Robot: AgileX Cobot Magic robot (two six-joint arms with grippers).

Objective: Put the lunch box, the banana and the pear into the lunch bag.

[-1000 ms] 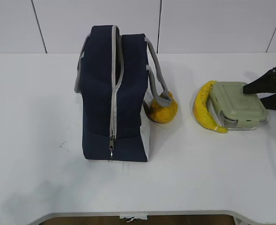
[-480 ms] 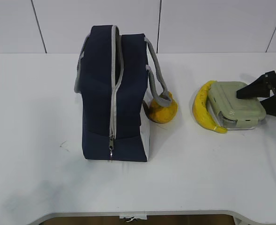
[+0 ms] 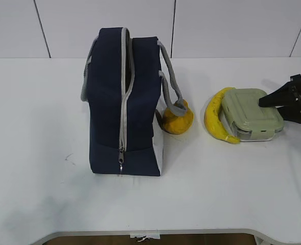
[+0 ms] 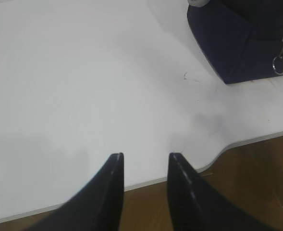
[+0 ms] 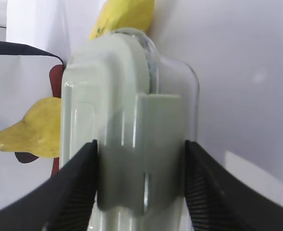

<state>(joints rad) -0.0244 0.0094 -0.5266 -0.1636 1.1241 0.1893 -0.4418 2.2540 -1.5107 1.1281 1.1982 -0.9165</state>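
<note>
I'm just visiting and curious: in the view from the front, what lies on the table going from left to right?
Lunch bag → pear → banana → lunch box → right gripper, its fingers on either side of the box's right end.

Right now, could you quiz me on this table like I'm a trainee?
1. True or false: the pear is inside the lunch bag.
2. What do the right fingers straddle? A) banana B) lunch box C) bag handle
3. Fill in: the banana lies against the lunch box's ___ side in the exterior view.

Key: 1. False; it sits on the table beside the bag. 2. B, the lunch box. 3. Left.
</note>
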